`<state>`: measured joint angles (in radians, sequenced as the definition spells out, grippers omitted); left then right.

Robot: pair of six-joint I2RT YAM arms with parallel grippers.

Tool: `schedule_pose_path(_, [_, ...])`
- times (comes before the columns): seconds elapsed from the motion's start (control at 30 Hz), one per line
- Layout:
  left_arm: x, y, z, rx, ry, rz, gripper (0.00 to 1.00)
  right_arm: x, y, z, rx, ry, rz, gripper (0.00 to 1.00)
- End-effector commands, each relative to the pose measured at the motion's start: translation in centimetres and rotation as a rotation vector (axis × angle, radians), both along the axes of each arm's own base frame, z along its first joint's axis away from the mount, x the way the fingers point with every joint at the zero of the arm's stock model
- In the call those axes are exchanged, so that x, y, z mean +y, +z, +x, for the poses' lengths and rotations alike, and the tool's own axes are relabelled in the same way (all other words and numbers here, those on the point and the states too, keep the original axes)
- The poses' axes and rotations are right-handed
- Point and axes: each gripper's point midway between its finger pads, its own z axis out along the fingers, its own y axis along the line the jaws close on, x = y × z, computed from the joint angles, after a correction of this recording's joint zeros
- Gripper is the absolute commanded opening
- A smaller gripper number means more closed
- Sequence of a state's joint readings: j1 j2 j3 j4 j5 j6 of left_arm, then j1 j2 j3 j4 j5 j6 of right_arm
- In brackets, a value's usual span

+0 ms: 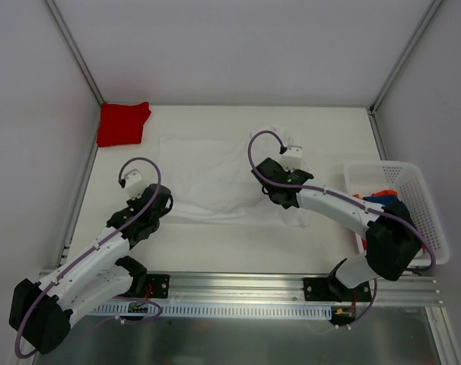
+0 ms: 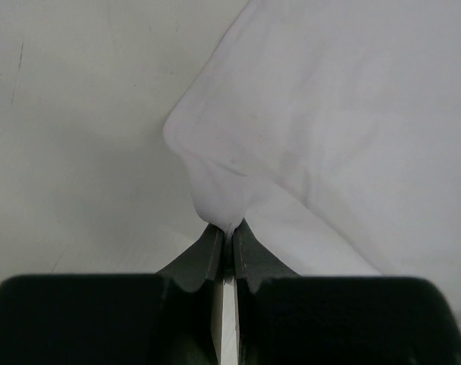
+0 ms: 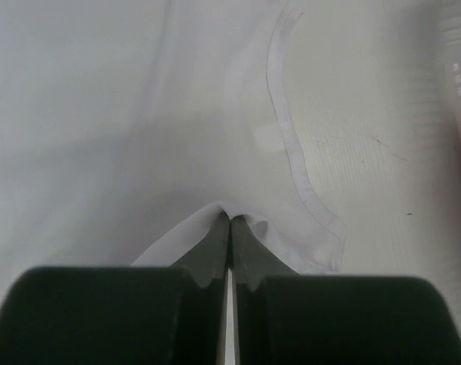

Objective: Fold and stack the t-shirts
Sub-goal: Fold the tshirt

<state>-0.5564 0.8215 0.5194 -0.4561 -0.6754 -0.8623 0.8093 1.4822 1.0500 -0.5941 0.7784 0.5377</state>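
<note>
A plain white t-shirt (image 1: 211,179) lies spread across the middle of the table. My left gripper (image 1: 166,207) is shut on its near-left corner; in the left wrist view the cloth (image 2: 329,114) rises in a pinched peak into the closed jaws of that gripper (image 2: 229,226). My right gripper (image 1: 270,190) is shut on a fold of the same shirt (image 3: 139,114) beside the collar (image 3: 291,152), with its jaws closed around the cloth (image 3: 230,219). A folded red t-shirt (image 1: 122,123) sits at the far left corner. Blue and orange-red t-shirts (image 1: 383,196) lie in the basket.
A white plastic mesh basket (image 1: 421,190) stands at the right edge of the table, and its wall (image 3: 460,84) shows in the right wrist view. Metal frame posts rise at the far corners, and an aluminium rail (image 1: 238,285) runs along the near edge.
</note>
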Motion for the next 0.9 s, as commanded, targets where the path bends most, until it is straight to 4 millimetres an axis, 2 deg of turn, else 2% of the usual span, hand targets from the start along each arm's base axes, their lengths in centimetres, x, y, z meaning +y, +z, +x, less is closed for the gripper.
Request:
schedule_pose_path(0.0, [0.0, 0.4, 1.0, -0.015, -0.013, 0.007, 0.00, 0.3, 1.0, 1.7, -0.022, -0.001, 0.004, 0.00])
schedule_pose_path(0.27, [0.4, 0.0, 2.0, 0.000, -0.014, 0.021, 0.00, 0.2, 0.5, 3.1, -0.007, -0.015, 0.002, 0.00])
schedule_pose_path(0.53, [0.4, -1.1, 2.4, 0.017, -0.018, 0.017, 0.00, 1.0, -1.4, 3.8, 0.032, -0.007, -0.007, 0.01])
schedule_pose_path(0.87, [1.2, -0.3, 4.1, 0.004, -0.002, 0.040, 0.00, 0.1, 0.2, 6.8, 0.006, -0.037, -0.006, 0.00])
